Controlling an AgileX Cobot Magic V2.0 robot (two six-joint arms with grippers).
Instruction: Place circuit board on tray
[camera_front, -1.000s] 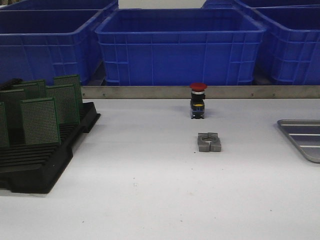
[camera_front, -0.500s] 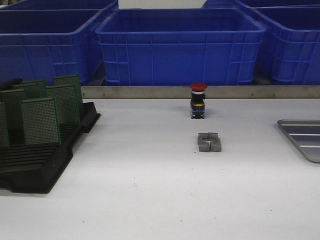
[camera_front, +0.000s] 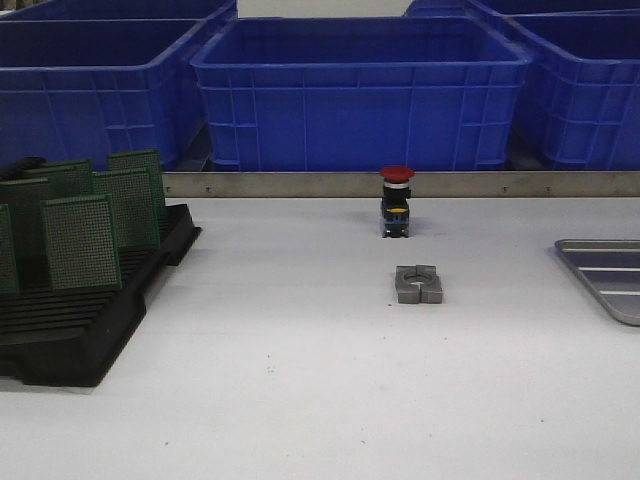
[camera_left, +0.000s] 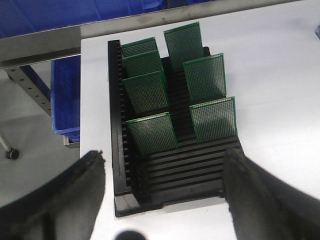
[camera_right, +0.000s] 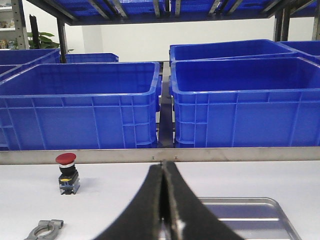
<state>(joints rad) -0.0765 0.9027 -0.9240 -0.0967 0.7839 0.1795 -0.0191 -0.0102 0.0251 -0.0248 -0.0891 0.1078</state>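
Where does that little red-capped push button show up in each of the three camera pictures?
Front view: the red-capped button stands mid-table by the steel rail, behind the grey metal clamp.
Left wrist view: only a sliver at the upper right edge, past the black rack of green boards.
Right wrist view: at the left, before the same rail.
Shared landmark: the rail and the blue crates behind it.

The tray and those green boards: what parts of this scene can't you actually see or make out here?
- Tray: front view's right edge cuts it off; in the right wrist view the shut right gripper covers its near part.
- Circuit boards: their lower edges sit hidden in the black rack; fine detail too small.
- Left gripper: open, fingers cut off behind the tips by the left wrist view's edge.
- Both arms: absent from the front view.
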